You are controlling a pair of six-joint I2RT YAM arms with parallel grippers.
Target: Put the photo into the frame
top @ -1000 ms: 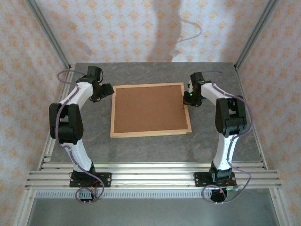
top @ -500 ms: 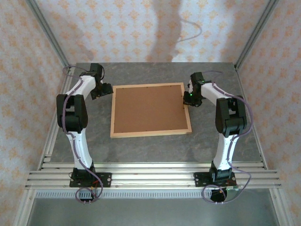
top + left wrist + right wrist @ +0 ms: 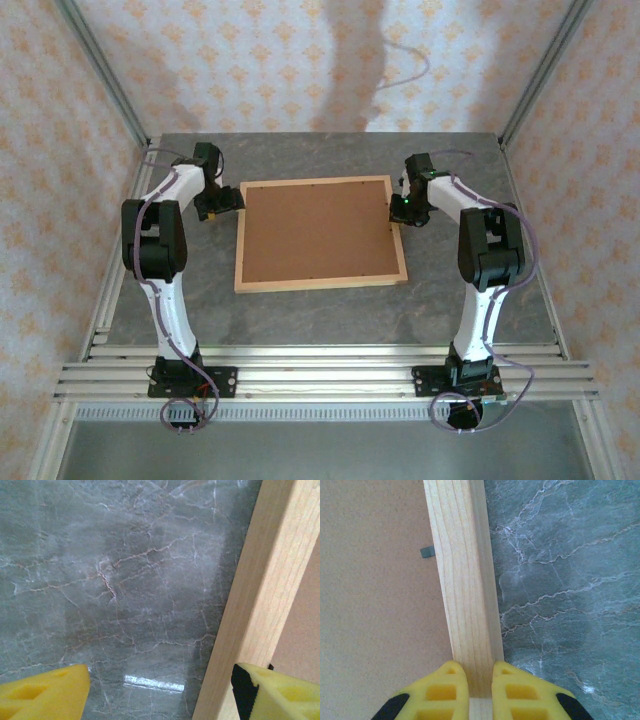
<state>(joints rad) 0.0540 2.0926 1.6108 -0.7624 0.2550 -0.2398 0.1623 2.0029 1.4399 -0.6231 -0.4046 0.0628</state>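
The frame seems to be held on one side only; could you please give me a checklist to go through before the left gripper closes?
1. Right gripper shut on the frame, on its right rail: ok.
2. Left gripper open, with the left rail between its fingers: not yet, the right finger is over the rail.
3. Left fingers low enough to catch the rail: cannot tell.
4. Backing board sitting inside the frame: ok.
5. Photo in place beneath the backing board: cannot tell, hidden.
6. Frame square and fully on the table: ok.
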